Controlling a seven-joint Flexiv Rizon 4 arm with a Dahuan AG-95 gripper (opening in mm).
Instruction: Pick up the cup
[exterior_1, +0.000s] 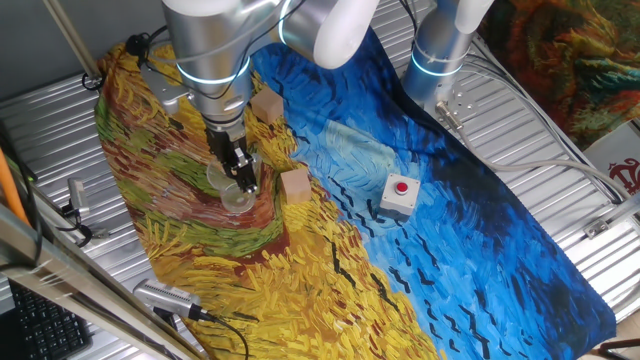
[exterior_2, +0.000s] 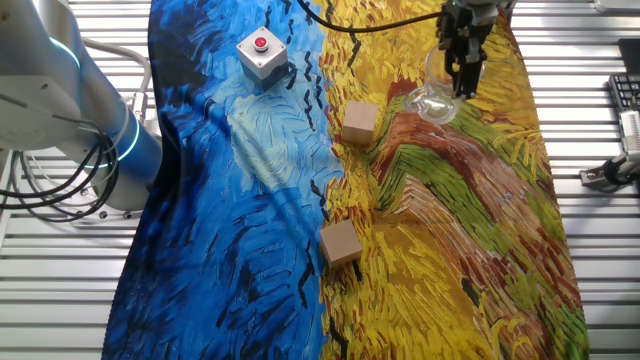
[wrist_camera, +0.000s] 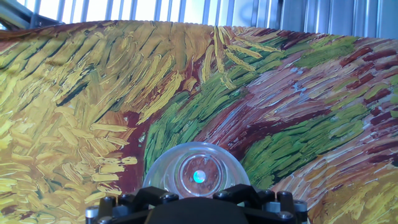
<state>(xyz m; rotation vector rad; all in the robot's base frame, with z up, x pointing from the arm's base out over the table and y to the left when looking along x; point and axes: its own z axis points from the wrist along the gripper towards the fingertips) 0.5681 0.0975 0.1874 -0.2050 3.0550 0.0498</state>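
Painted cloth (exterior_1: 480, 270) over the bench (exterior_1: 560, 130), my claw (exterior_1: 240, 178) clenched on the clear cup (exterior_1: 232, 186), cup tilted above the yellow part, wooden cube (exterior_1: 295, 185) just beside, red button box (exterior_1: 399, 194) apart.

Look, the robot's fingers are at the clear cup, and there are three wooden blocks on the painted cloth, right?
Not quite: there are two wooden blocks, not three, as the other fixed view shows. The gripper is indeed at the clear cup on the painted cloth.
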